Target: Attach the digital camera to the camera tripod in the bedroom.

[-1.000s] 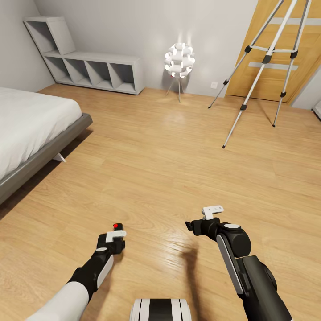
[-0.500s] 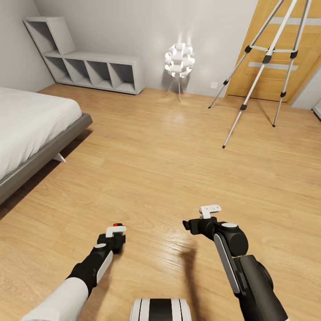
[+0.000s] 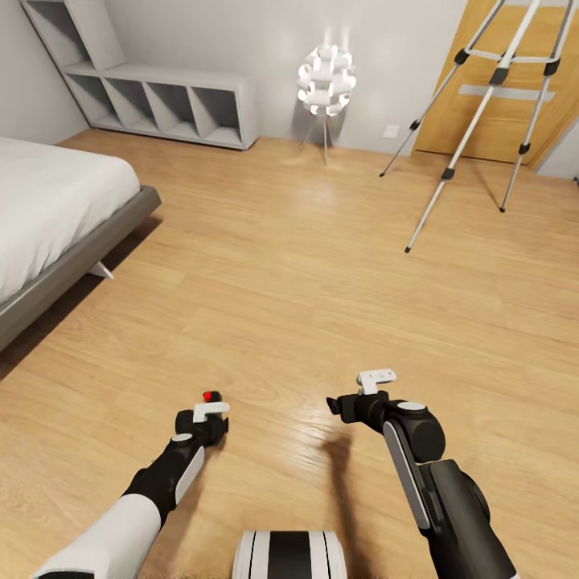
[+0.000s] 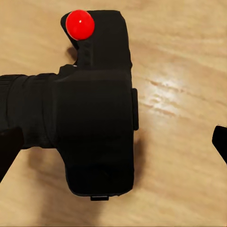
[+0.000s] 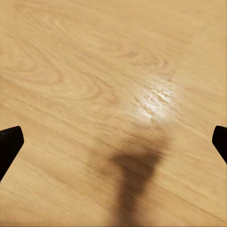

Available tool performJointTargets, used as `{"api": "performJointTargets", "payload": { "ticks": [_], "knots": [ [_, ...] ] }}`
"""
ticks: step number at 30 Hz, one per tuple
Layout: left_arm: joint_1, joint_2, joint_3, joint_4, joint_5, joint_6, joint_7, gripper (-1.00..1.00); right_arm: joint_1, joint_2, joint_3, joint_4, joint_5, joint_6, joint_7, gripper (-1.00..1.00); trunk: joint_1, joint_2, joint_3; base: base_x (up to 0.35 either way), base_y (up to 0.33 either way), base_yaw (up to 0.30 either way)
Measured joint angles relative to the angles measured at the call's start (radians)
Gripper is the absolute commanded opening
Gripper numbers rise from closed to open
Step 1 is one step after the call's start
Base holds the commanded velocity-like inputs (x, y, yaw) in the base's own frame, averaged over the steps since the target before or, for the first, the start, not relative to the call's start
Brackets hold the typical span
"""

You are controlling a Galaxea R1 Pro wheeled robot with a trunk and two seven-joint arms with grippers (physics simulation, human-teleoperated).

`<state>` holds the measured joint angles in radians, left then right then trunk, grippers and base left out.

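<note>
The digital camera point(image 4: 99, 132), a black boxy body with a red button, lies on the wood floor below my open left gripper, and its red button point(image 3: 211, 396) shows at the gripper's tip. The fingers stand wide around it, and it does not travel with the hand. My right gripper point(image 3: 333, 406) hangs open over bare floor, nothing between its fingertips point(image 5: 9, 144). The camera tripod point(image 3: 482, 112), with silver legs and black joints, stands far off at the back right in front of the wooden door; its head is cut off by the frame.
A grey platform bed point(image 3: 56, 217) lines the left side. White cube shelves point(image 3: 161, 100) and a white ball-shaped floor lamp point(image 3: 326, 76) stand against the back wall. The wooden door point(image 3: 462, 121) is behind the tripod. Open floor lies between me and the tripod.
The whole view has shifted, with the room's things sliding up and outward, so the camera moved. Both arms sit slightly higher and more to the left in the picture; the camera stays on the floor.
</note>
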<state>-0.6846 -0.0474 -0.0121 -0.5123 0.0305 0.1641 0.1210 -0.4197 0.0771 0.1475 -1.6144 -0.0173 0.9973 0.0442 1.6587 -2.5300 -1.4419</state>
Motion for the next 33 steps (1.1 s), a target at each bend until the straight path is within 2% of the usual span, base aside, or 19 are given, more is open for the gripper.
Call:
{"api": "performJointTargets", "payload": {
  "ticks": [17,30,33],
  "knots": [
    [-0.003,0.003,0.001,0.000,-0.002,0.000,-0.002,1.00,0.000,0.001,0.016,0.000,0.000,0.000,0.000,1.00,0.008,-0.004,-0.066,0.000,0.000,0.000],
    [-0.003,0.006,0.001,0.000,-0.004,-0.002,0.000,1.00,0.001,0.001,0.022,0.000,0.000,0.000,0.000,1.00,0.008,-0.004,-0.066,0.000,0.000,0.000],
    [-0.003,0.006,0.001,0.000,-0.004,-0.002,0.000,1.00,0.001,0.001,0.023,0.000,0.000,0.000,0.000,1.00,0.009,-0.005,-0.077,0.000,0.000,0.000]
  ]
}}
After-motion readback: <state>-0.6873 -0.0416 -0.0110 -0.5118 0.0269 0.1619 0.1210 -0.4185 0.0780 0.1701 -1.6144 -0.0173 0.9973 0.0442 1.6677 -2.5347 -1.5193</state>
